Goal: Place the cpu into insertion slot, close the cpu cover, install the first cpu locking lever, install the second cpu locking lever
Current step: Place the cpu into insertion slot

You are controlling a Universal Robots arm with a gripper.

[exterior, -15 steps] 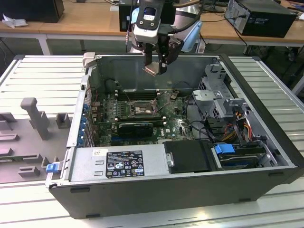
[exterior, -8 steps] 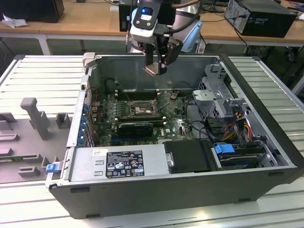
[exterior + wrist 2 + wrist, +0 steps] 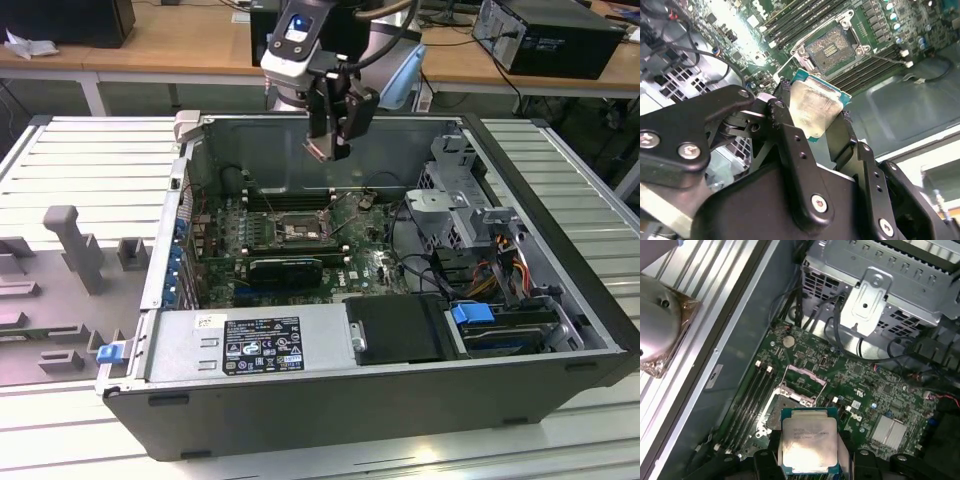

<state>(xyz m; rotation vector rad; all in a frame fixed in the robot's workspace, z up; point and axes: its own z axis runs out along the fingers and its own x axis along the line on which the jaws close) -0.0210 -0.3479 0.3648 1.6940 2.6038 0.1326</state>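
My gripper [image 3: 328, 140] hangs over the open computer case, shut on the cpu [image 3: 321, 148]. In both wrist views the cpu [image 3: 812, 107] [image 3: 807, 445] shows a pale silver face on a teal-edged base, pinched on two sides by the black fingers [image 3: 785, 125]. The insertion slot [image 3: 300, 229] [image 3: 832, 47] [image 3: 776, 411] lies on the green board below, uncovered, some way under the chip. The cpu cover [image 3: 806, 376] stands swung up at the slot's far side in the first wrist view.
Long black memory slots [image 3: 262, 199] flank the socket, and a black oblong card [image 3: 285, 268] lies in front of it. A metal drive cage [image 3: 455, 205] with cables fills the exterior view's right. Grey fixtures [image 3: 70, 245] stand outside the case on the exterior view's left.
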